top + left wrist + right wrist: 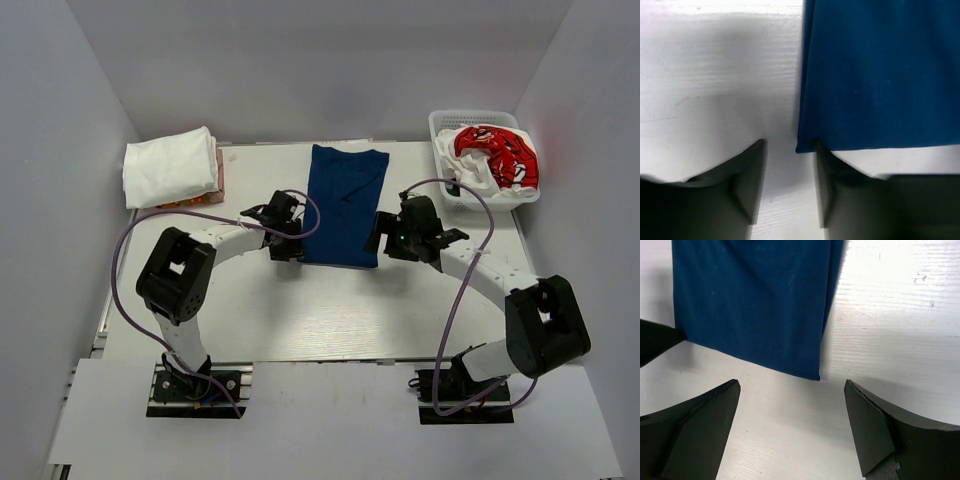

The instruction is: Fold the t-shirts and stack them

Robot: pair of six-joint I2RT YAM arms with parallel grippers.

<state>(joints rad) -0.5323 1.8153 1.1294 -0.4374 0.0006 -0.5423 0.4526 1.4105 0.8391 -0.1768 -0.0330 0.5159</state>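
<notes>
step: folding blue shirt (345,205), long strip at centre of table (300,320) | left gripper (789,150) jaws narrowly parted, nothing held, at near-left corner | right gripper (791,387) jaws spread wide, nothing held, at near-right corner | next: likely pinch both corners, fold away

Navy t-shirt (345,205) at frame centre in smooth matt cloth, table (300,310) matt white with fine streaked grain, white t-shirt (170,168) upper left in soft matt cloth, basket (470,116) upper right in white plastic lattice, right gripper (792,382) with matt black fingers (875,435).
</notes>
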